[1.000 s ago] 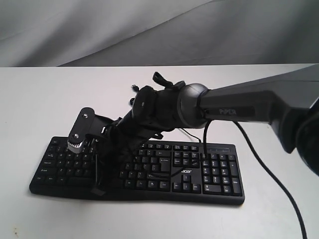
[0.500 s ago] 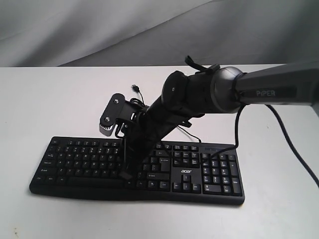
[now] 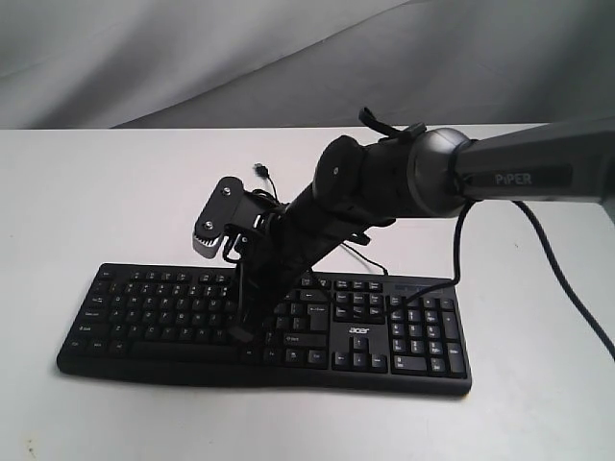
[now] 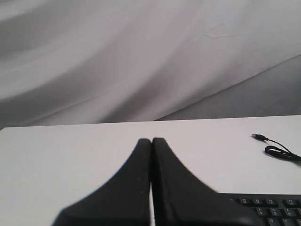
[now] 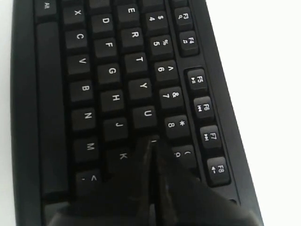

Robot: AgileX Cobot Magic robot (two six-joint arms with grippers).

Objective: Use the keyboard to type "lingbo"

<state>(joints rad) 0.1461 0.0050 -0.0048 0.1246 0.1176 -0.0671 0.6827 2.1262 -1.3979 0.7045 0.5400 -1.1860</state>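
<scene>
The long black keyboard (image 3: 144, 309) lies across the front of the white table, number pad to the right. My right gripper (image 3: 242, 336) reaches in from the right and points steeply down at the middle letter keys. In the right wrist view the keyboard (image 5: 108, 70) fills the frame. There my right gripper (image 5: 151, 142) is shut, its tips together at the key between U, K and 9. My left gripper (image 4: 151, 140) is shut and empty, well above the bare table, with a corner of the keyboard (image 4: 270, 207) beside it. It does not show in the exterior view.
The keyboard's thin cable ends in a loose USB plug (image 3: 261, 171) on the table behind it, also in the left wrist view as the plug (image 4: 258, 137). The right arm's own black cable (image 3: 553, 279) hangs over the table's right side. A grey cloth backdrop (image 3: 288, 58) closes the rear.
The right gripper has moved from the left-hand letter keys to the middle letter keys. Over the last half second it has hardly shifted.
</scene>
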